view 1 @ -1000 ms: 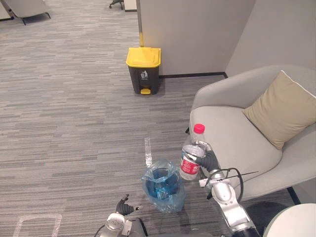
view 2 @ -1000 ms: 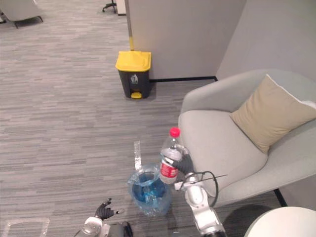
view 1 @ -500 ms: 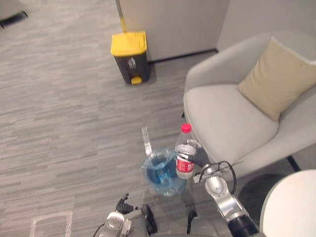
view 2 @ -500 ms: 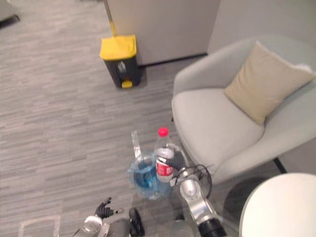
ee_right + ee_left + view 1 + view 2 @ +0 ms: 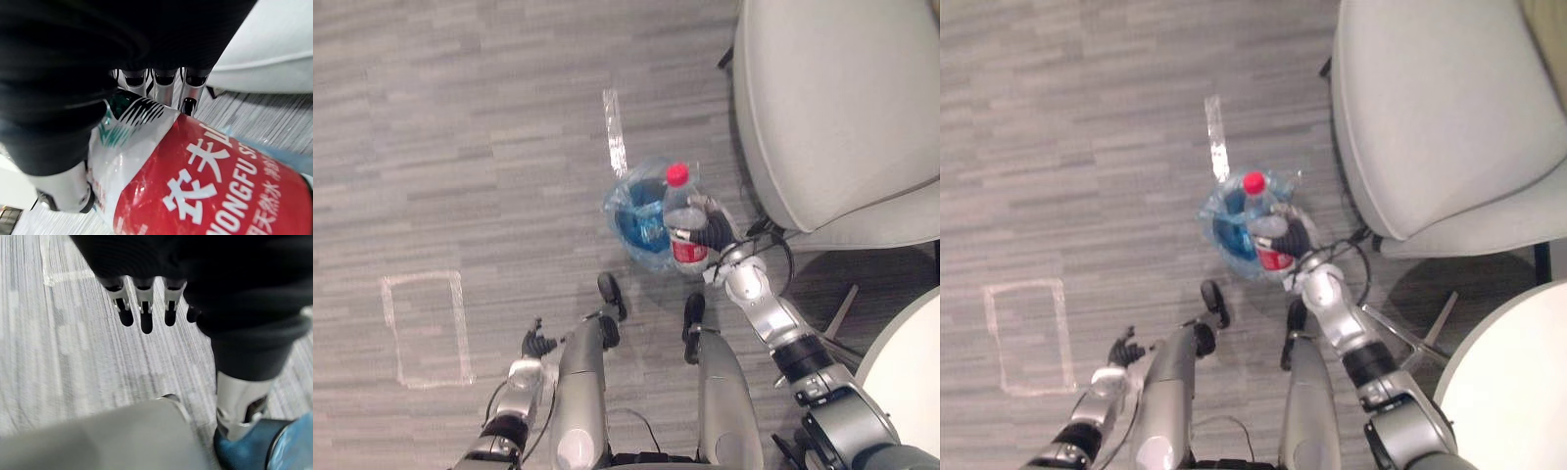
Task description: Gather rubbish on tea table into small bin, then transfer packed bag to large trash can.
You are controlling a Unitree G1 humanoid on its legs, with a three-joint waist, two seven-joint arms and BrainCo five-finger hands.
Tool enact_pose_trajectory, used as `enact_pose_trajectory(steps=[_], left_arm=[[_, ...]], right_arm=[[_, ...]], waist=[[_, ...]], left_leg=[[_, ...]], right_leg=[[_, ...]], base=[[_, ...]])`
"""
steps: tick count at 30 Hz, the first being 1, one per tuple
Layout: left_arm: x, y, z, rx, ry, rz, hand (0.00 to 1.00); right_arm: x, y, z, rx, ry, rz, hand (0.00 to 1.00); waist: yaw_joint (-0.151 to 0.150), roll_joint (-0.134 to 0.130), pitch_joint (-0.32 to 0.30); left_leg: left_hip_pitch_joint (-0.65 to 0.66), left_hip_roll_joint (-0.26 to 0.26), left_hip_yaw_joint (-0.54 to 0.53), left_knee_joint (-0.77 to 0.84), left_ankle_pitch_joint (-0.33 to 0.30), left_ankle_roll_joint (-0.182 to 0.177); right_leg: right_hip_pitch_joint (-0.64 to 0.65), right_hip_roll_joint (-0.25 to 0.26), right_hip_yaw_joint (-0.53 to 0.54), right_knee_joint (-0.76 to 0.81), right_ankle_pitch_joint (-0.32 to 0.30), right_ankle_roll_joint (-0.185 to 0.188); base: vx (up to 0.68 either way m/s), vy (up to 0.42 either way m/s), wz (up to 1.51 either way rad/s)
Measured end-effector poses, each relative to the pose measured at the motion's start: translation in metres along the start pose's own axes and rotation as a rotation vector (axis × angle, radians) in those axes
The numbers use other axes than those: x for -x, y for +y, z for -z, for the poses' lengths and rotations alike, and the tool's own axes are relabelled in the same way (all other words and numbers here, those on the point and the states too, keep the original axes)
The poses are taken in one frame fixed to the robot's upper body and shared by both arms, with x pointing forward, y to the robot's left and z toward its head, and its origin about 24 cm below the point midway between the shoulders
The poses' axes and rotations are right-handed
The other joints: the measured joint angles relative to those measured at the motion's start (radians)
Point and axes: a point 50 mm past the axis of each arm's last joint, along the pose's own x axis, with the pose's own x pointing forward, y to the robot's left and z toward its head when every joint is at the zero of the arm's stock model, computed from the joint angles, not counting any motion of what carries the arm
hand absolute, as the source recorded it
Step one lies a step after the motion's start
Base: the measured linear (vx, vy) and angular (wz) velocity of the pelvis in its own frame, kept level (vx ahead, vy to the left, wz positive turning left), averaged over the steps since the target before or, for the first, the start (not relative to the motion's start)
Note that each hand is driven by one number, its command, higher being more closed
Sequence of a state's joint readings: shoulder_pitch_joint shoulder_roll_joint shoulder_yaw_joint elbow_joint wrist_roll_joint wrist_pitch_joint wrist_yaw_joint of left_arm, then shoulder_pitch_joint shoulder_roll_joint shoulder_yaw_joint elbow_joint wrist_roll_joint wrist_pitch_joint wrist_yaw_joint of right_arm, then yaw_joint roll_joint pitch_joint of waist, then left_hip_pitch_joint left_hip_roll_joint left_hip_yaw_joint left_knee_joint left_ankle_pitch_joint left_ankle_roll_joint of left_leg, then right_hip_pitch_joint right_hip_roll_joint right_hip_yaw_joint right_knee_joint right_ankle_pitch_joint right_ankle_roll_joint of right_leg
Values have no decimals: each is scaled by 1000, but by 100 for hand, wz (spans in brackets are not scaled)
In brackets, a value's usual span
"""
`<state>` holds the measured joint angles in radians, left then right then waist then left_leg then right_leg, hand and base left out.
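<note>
A clear plastic bottle [image 5: 683, 220] with a red cap and red label stands upright in my right hand [image 5: 713, 228]. The fingers [image 5: 164, 82] are curled round its body [image 5: 210, 188]. The bottle hangs at the right rim of the small bin [image 5: 639, 217], which is lined with a blue plastic bag and stands on the carpet. My left hand [image 5: 536, 344] hangs low at my left side over the carpet. It holds nothing and its fingers [image 5: 142, 308] are relaxed.
A grey armchair [image 5: 832, 108] stands close to the right of the bin. A white round table edge [image 5: 913, 348] shows at the lower right. A tape strip [image 5: 615, 132] and a taped square [image 5: 424, 328] mark the carpet.
The camera has tipped down, so the yellow-lidded bin and most of the cushion have left the picture. My right hand still holds the bottle at the small bin's right side.
</note>
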<state>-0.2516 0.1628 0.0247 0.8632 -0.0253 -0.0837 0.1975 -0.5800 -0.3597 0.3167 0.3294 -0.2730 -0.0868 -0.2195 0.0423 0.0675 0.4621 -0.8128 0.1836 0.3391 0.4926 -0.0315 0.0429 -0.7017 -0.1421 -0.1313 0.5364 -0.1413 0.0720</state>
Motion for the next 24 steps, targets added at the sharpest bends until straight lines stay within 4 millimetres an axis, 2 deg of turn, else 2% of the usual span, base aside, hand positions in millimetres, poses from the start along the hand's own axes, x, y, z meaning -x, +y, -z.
enact_pose_trajectory(steps=[4,6,7,9,12,19,20,24], left_arm=[[-2,-5,-40,77,-156,2,0],[6,-2,-70,112,-305,-11,0],[7,-1,-74,118,-324,-12,0],[18,2,-97,165,-440,-7,0],[26,6,-105,192,-498,-2,0],[40,13,-111,201,-569,14,0],[41,13,-114,202,-583,20,0],[48,15,-121,223,-629,35,0]], right_arm=[[-13,-12,-19,-14,-67,63,100],[-17,-30,-30,-29,-109,152,100],[-18,-33,-30,-29,-111,164,100],[-21,-54,-29,-11,-112,238,100],[-21,-71,-24,-12,-91,290,100],[-21,-72,-15,-2,-53,283,100],[-21,-71,-10,3,-31,274,0],[-22,-70,-7,5,-18,266,0]], waist=[[13,-9,7],[21,-14,13],[21,-15,13],[29,-18,25],[51,-20,28],[57,-21,29],[57,-21,29],[55,-20,27]], left_leg=[[-121,-2,-32,45,2,2],[-217,-8,-65,87,3,4],[-231,-10,-72,94,4,6],[-309,-22,-104,139,2,9],[-369,-23,-109,173,-3,12],[-413,-14,-98,182,-4,12],[-413,-13,-97,181,-4,11],[-427,-12,-95,182,-3,10]], right_leg=[[-112,-17,-27,81,-30,-9],[-195,-34,-57,152,-64,-15],[-206,-36,-61,165,-70,-16],[-271,-58,-76,242,-111,-22],[-333,-71,-76,301,-140,-26],[-387,-81,-80,335,-163,-38],[-387,-82,-83,337,-166,-40],[-404,-85,-85,347,-170,-44]], base=[[-45,-13,25],[-29,-32,38],[-18,-30,49],[-7,-35,49],[-4,-56,24],[-4,-51,7],[5,-28,5],[2,-8,1]])
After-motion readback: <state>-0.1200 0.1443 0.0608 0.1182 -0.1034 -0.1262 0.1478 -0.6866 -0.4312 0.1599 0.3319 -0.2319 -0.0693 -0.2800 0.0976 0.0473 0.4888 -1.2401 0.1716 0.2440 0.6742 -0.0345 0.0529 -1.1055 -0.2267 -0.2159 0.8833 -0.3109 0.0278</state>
